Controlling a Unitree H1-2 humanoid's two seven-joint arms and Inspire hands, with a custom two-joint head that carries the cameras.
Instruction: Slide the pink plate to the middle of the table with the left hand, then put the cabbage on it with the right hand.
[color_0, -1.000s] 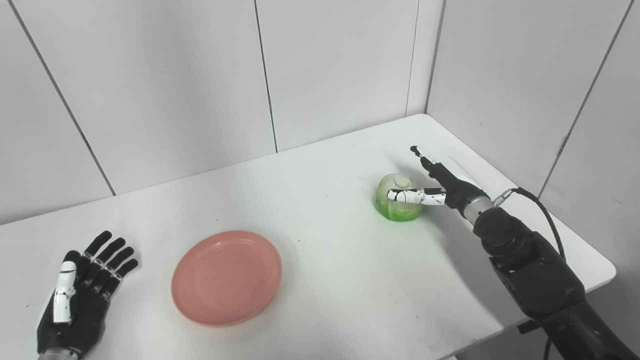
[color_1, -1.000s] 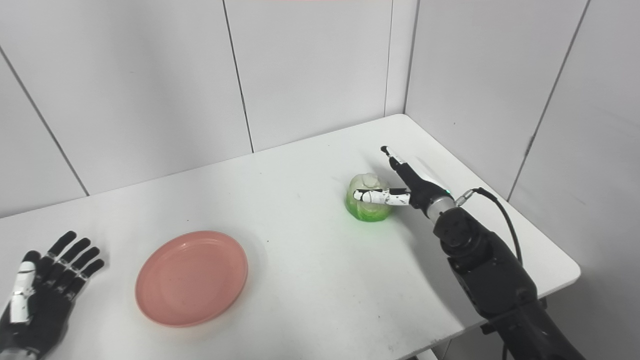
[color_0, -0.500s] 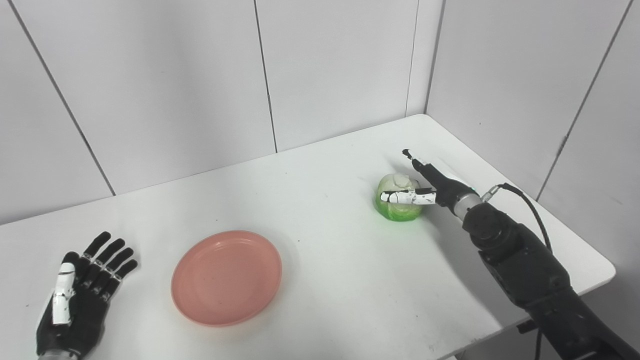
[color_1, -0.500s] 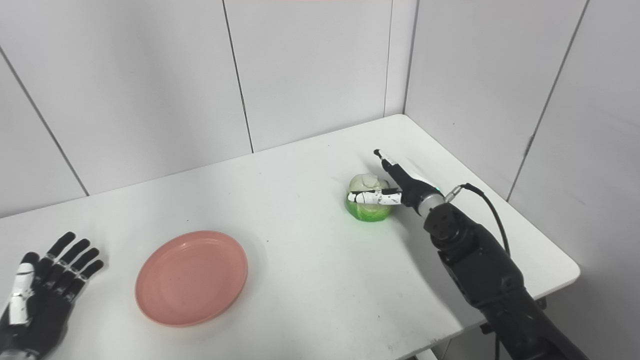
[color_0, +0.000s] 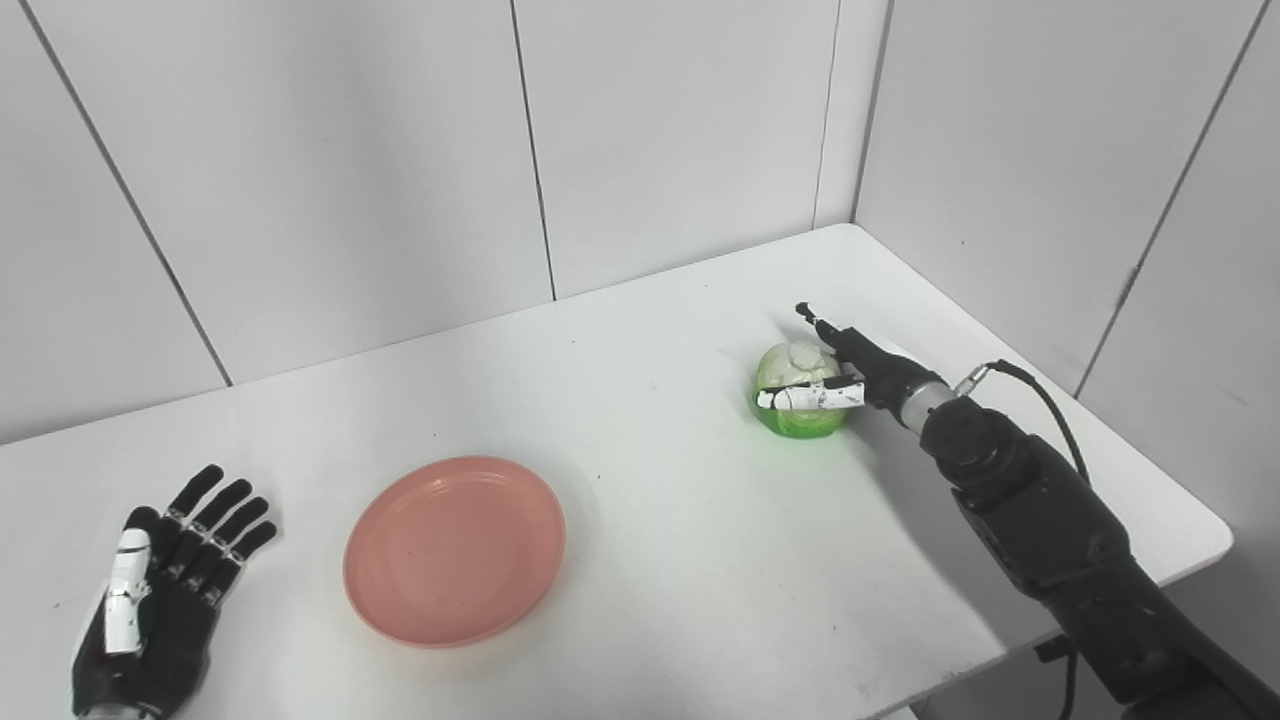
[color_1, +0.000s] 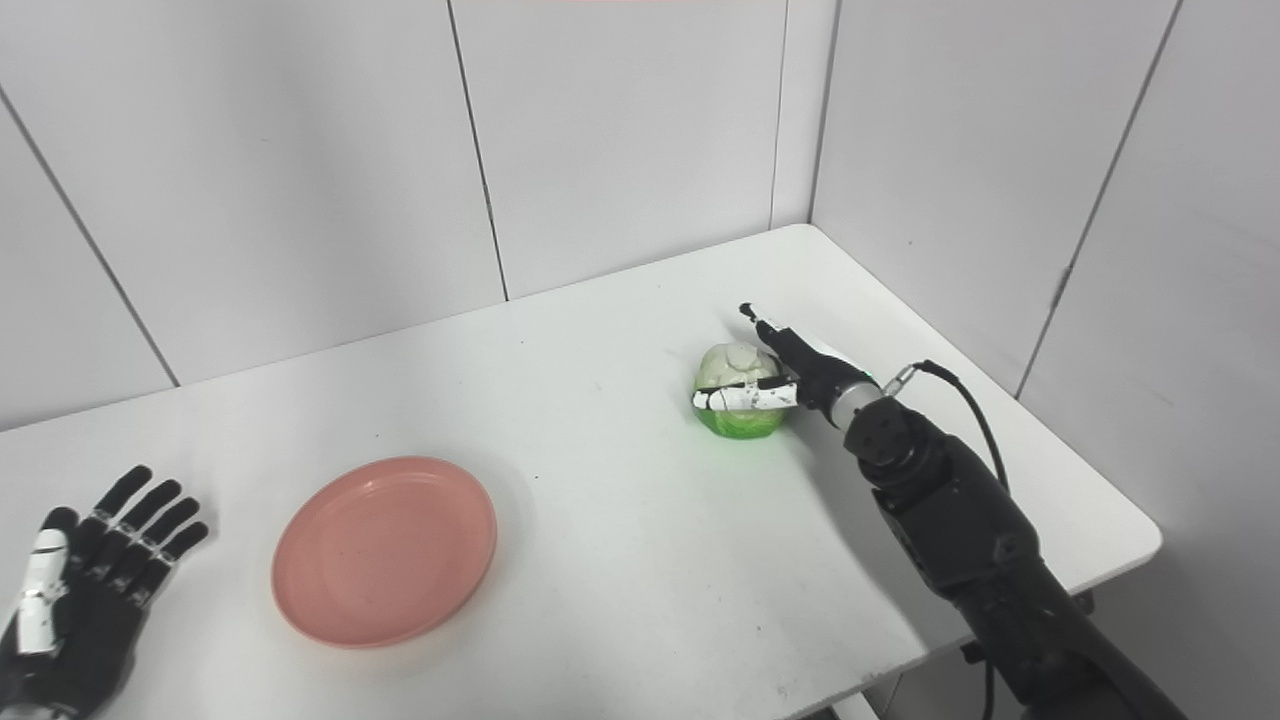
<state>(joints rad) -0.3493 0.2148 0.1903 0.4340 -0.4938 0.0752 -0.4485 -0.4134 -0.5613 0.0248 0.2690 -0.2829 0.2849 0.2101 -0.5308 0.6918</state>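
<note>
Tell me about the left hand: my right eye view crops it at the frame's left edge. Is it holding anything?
Observer: No. The left eye view shows the full width of the left hand. It lies palm up with its fingers apart and holds nothing.
Operator: What is on its outer side, past my frame?
Observer: A strip of bare white table. The hand is not at the table's left end, and it sits apart from the pink plate.
</note>
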